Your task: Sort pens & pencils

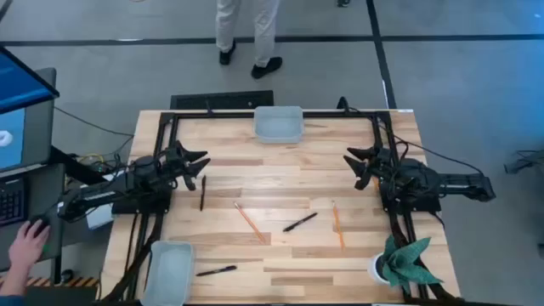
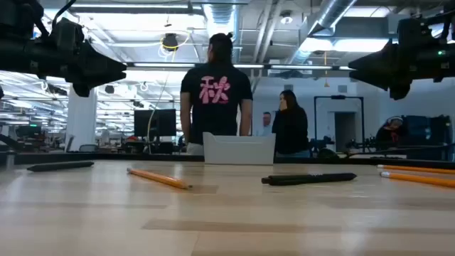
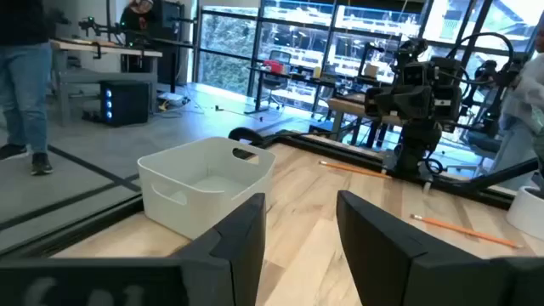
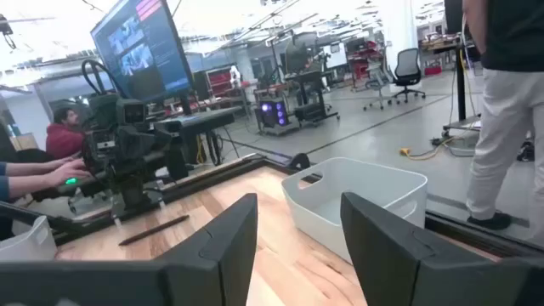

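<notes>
High view: your pens (image 1: 299,223) and pencils (image 1: 248,219) lie scattered and unsorted on the counter (image 1: 280,161).
Left hand (image 1: 194,161): part open, empty, parked.
Right hand (image 1: 358,161): part open, empty, parked.

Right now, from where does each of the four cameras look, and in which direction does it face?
High view: above the table, straight down; both arms, left gripper, right gripper, three pens, three pencils.
Low view: at table-top height, facing the far white bin and a person; both arms overhead.
Left wrist view: on the left arm, facing the right arm; own open fingers.
Right wrist view: on the right arm, facing the left arm; own open fingers.
Shared: both wrist views show that bin.
</notes>
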